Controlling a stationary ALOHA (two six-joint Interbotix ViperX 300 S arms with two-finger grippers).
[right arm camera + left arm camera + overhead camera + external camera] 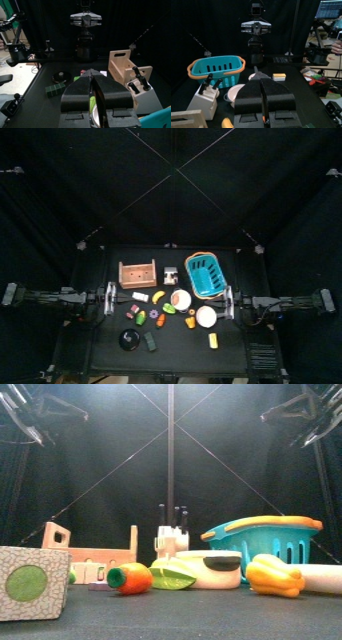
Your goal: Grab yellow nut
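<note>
The yellow nut (213,340) is a small yellow ring just behind the yellow pepper, left of the white round dish (207,316). The pepper looms large at the right of the front view (274,576). My left gripper (118,300) hangs at the table's left side, far from the nut, its jaws shut and empty in the left wrist view (261,82). My right gripper (225,303) hovers at the right side, behind the dish and short of the nut. Its jaws (93,76) stand together with nothing held.
A wooden box (138,275), a white knife block (171,275) and a blue basket (203,275) line the back. Small food pieces (154,313) lie in the middle, with a dark round thing (130,338) at the front left. A patterned cube (34,584) stands near the front.
</note>
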